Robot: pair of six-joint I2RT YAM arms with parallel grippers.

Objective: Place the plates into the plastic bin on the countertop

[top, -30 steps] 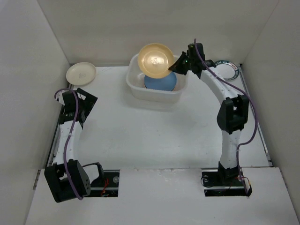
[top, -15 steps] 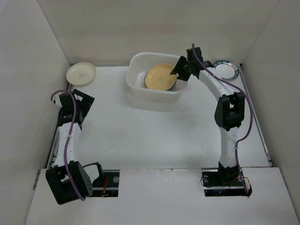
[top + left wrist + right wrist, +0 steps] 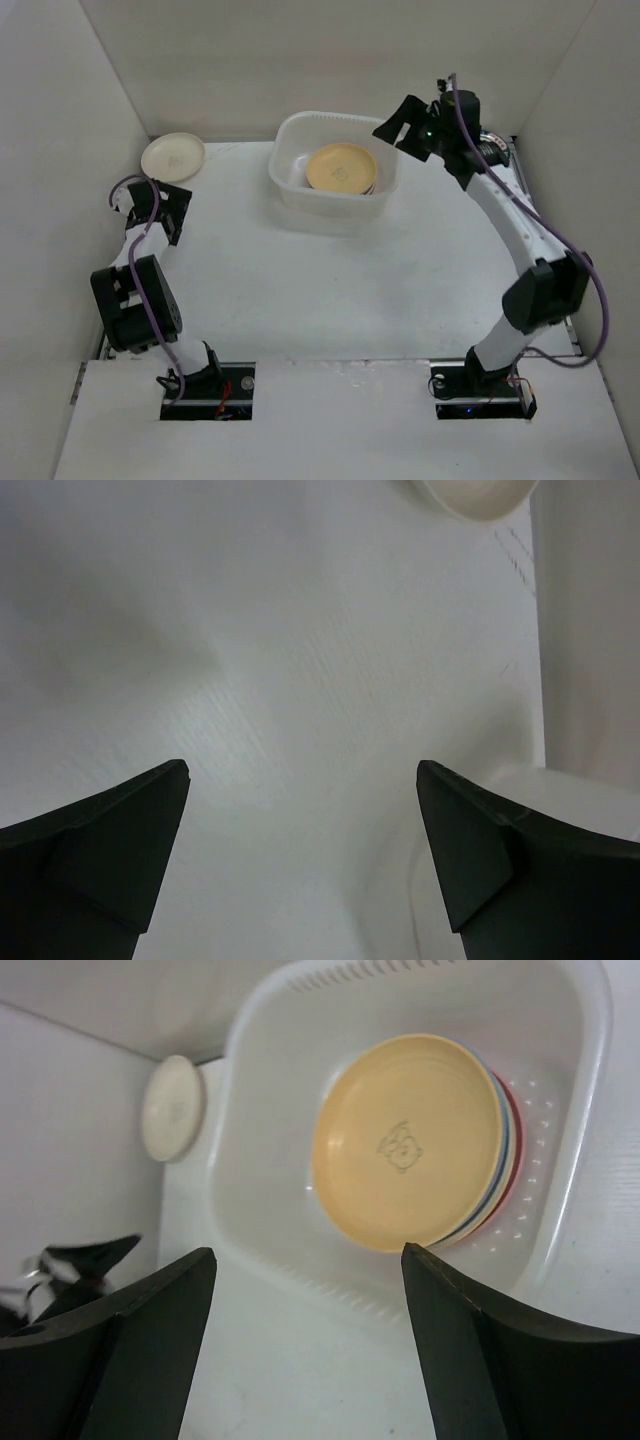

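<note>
Right gripper (image 3: 398,122) spread, empty, high above plastic bin's right rim.

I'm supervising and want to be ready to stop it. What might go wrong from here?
1. The cream plate lies flat in the far corner by the wall; the open left gripper may shove it against the wall rather than catch its rim.
2. The stack under the yellow plate in the plastic bin looks staggered, lower edges showing on one side; another plate dropped on it might slide.
</note>
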